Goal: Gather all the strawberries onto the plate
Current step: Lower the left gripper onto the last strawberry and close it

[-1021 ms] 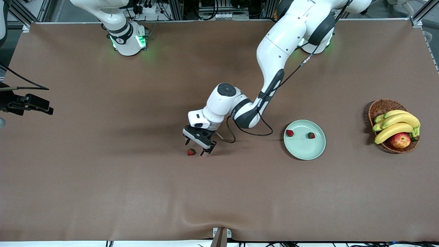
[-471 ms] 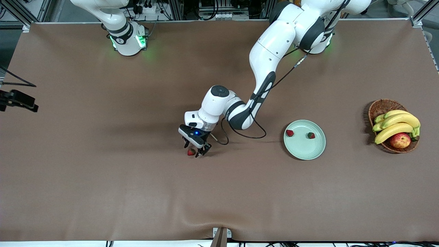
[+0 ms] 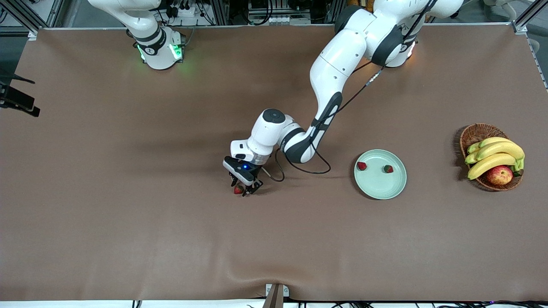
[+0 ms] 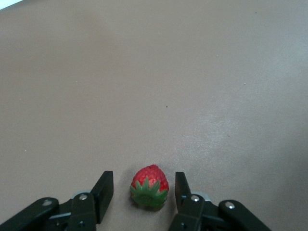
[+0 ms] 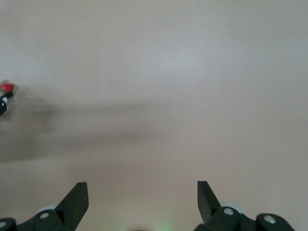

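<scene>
A: Brown table cover, one sheet, filling the frame. Items on it?

B: Plate, mint green, right of centre. Two strawberries on it: one near its rim, toward the centre of the frame, one near its middle, toward the basket. Basket sits at the right edge, holding bananas and an apple.

A: Third strawberry?

B: Loose berry, on the cover just left of frame centre, well apart from the plate. In the left wrist view it lies cap toward the camera, between the two fingers, a gap at each side.

A: Left gripper?

B: Left gripper, down at the cover and straddling that berry. Fingers parted a little wider than the fruit; nothing gripped.

A: Right gripper?

B: Right gripper, arm moving at the upper left edge of the front view. Fingers spread wide, holding nothing, bare cover beneath.
</scene>
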